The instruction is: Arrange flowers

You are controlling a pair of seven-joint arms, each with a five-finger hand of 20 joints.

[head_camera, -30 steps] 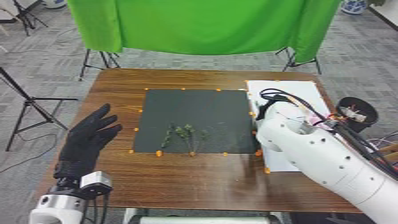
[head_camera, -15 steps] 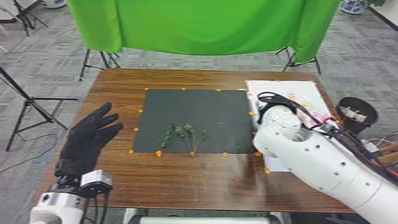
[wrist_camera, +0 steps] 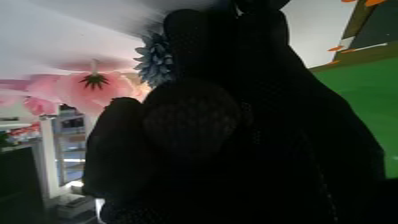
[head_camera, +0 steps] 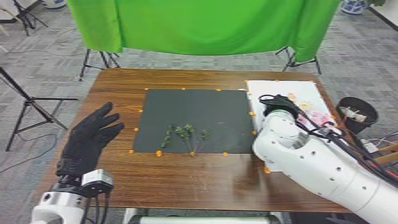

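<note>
On the R side of the desk (head_camera: 124, 187), a white sheet (head_camera: 289, 87) lies lengthwise beside a dark mat (head_camera: 200, 107). Pink flowers (head_camera: 320, 117) lie on the sheet, toward its outer edge, next to the robot's R arm. R hand (head_camera: 281, 103) is over the sheet, at the inner side of the flowers; it is fairly narrow; cannot tell whether it is holding anything. R wrist view: pink blooms near the glove, one turned so its green base shows; a blue-grey flower (wrist_camera: 155, 60) sits right alongside the glove, contact unconfirmed.

Green stems w/ small leaves (head_camera: 184, 132) lie on the near part of the mat, fanned out, L of its centre. Orange tabs (head_camera: 160, 153) are spaced along the mat's edges; similar tabs at the sheet's edges.

L hand (head_camera: 87, 137) is wide, fingers extended and spread, at the desk's L side, well apart from the stems. Position noted: L of mat, pointing away from the robot.

Surroundings: green cloth (head_camera: 204, 27) hangs beyond the desk's far edge, on stands. Black bin (head_camera: 357, 107) w/ contents is on the R, just beside the desk. Floor: grey carpet (head_camera: 44, 60).
</note>
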